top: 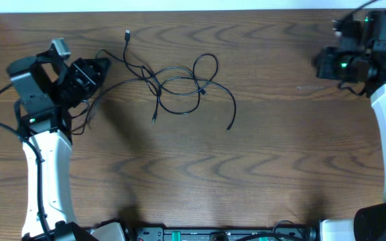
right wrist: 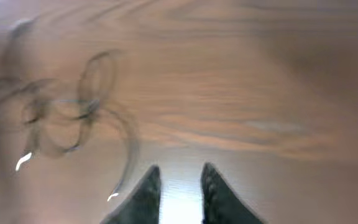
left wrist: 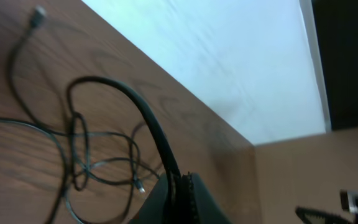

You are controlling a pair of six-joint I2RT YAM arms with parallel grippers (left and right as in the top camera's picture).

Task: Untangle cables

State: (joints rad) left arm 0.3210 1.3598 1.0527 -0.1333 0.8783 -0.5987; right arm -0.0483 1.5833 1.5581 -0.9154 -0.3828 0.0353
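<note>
Check the left tool (left wrist: 181, 183) first: its fingers are pressed together, at the left of the overhead frame, just beside the cables (top: 179, 84). The right tool (right wrist: 180, 183), at the upper right, has its fingers slightly apart over bare surface (top: 260, 181). The tangle lies upper centre, near the top edge, with open wood below and to its right.

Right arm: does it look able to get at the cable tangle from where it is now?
Probably yes. Bare table lies between the right pincer and the cable tangle, nothing blocking. It's a long stretch across, though, and the left pincer appears shut on a strand of it.
</note>
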